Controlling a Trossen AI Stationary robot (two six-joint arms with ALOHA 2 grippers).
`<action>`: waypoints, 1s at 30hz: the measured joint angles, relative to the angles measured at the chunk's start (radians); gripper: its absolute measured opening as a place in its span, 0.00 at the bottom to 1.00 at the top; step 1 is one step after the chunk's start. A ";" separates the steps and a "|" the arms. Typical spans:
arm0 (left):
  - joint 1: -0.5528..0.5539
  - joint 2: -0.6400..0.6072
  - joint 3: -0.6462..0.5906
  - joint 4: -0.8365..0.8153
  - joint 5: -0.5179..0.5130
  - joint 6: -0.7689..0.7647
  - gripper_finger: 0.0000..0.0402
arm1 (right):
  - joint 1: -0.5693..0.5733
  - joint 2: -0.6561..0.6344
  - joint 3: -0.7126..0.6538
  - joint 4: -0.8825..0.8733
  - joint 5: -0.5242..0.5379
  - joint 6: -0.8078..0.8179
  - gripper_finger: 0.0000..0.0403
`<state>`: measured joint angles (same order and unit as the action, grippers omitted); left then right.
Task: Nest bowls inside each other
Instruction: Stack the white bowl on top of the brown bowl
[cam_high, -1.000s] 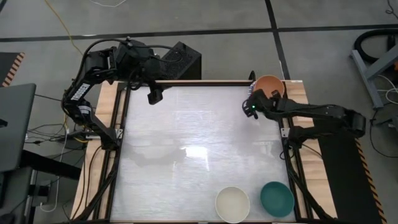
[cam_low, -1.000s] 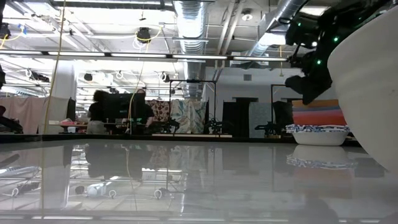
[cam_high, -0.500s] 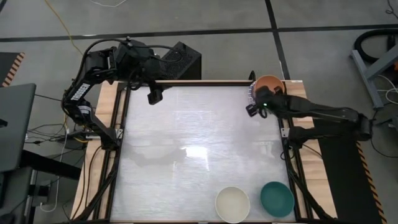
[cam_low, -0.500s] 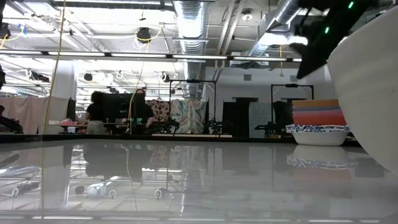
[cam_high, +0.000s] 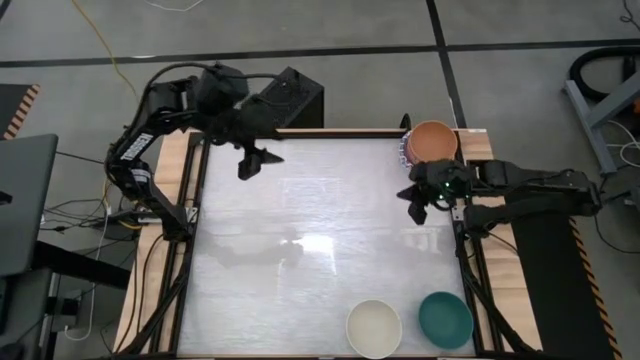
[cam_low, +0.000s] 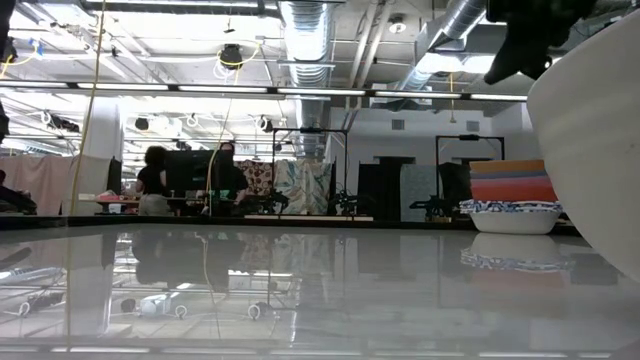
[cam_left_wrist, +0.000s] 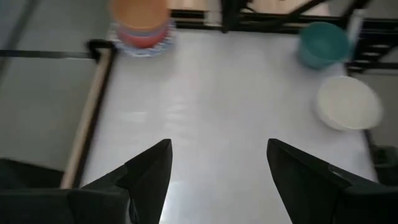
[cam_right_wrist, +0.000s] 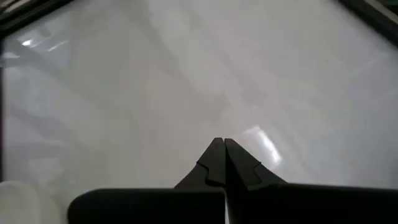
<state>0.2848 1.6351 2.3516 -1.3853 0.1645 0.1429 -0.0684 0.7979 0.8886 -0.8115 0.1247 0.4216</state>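
A stack of nested bowls (cam_high: 432, 141), orange on top, stands on the table's far right corner. In the low view the stack (cam_low: 515, 200) rests on a white bowl with a blue patterned rim. A cream bowl (cam_high: 373, 328) and a teal bowl (cam_high: 445, 320) sit side by side at the near edge, right of the middle. My right gripper (cam_high: 418, 206) hangs shut and empty over the table, just nearer than the stack. My left gripper (cam_high: 252, 161) hovers open and empty at the far left; its wrist view shows the stack (cam_left_wrist: 142, 28), the teal bowl (cam_left_wrist: 322, 43) and the cream bowl (cam_left_wrist: 348, 102).
A dark frame (cam_high: 195, 230) borders the white tabletop on the left, far and right sides. The table's middle (cam_high: 320, 240) is bare and glossy. In the low view the cream bowl's wall (cam_low: 590, 150) fills the right side, close to the camera.
My right gripper has drawn away from the stack, rising and moving toward the near edge while turning; it has stayed shut. My left gripper has swung a little toward the table's middle and stays open. The bowls have not moved.
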 joint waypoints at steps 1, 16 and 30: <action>-0.011 0.014 0.000 0.000 0.018 -0.005 0.63 | 0.024 0.000 0.000 0.000 0.000 0.015 0.02; -0.239 0.274 0.000 0.020 0.061 0.150 0.63 | 0.387 -0.002 0.000 -0.143 0.005 0.320 0.02; -0.342 0.449 -0.002 0.068 0.057 0.026 0.63 | 0.623 0.000 0.000 -0.197 0.042 0.439 0.02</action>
<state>-0.0573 2.0844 2.3501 -1.3178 0.2212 0.1689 0.5549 0.7979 0.8890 -1.0088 0.1667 0.8606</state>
